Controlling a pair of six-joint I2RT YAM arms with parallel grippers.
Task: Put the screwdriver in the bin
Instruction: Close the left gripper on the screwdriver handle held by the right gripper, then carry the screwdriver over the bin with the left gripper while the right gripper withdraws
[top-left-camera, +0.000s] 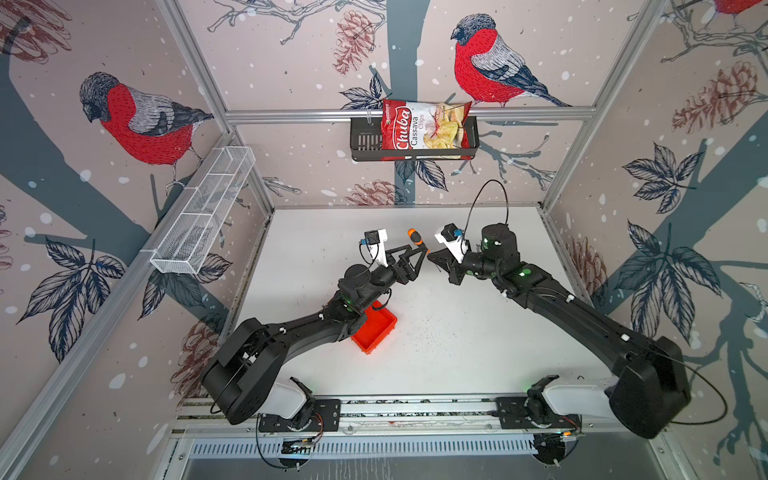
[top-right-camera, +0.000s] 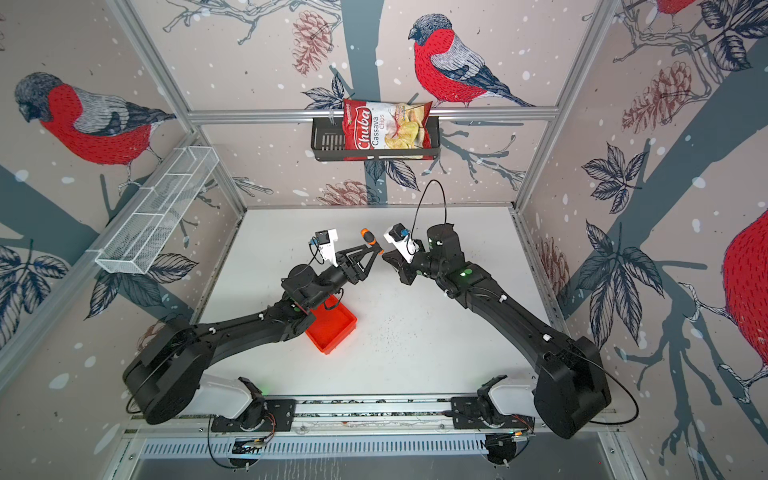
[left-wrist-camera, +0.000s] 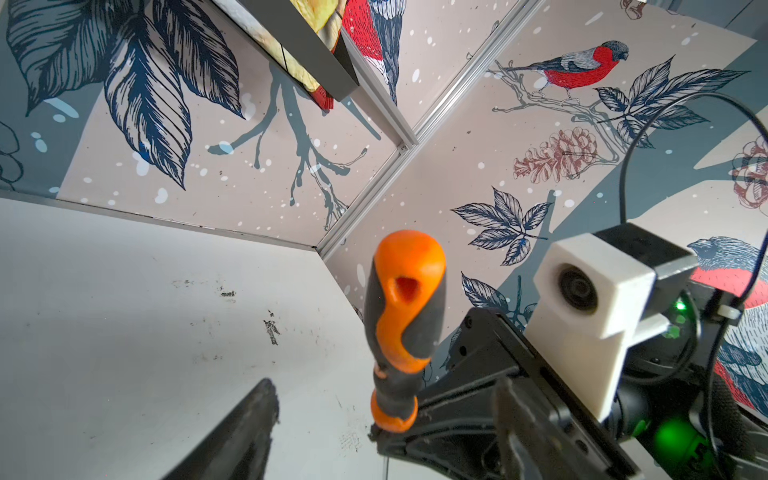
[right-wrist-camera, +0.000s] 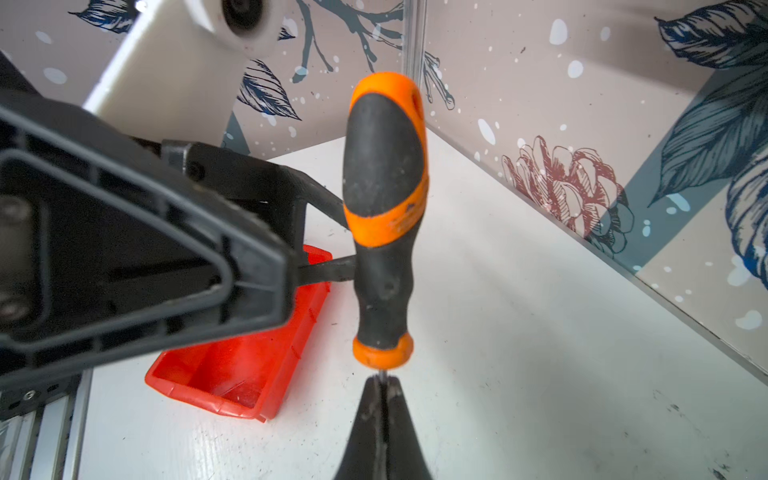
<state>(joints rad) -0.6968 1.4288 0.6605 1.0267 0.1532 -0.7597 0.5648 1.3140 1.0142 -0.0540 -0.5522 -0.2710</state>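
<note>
Right gripper (right-wrist-camera: 382, 388) pinched tight on the screwdriver (right-wrist-camera: 384, 174) shaft, just under the handle. Tool is up in the air past the bin (top-left-camera: 376, 330), not over it. Left gripper (top-left-camera: 419, 262) open, jaws straddling the handle: both fingers clear.
</note>
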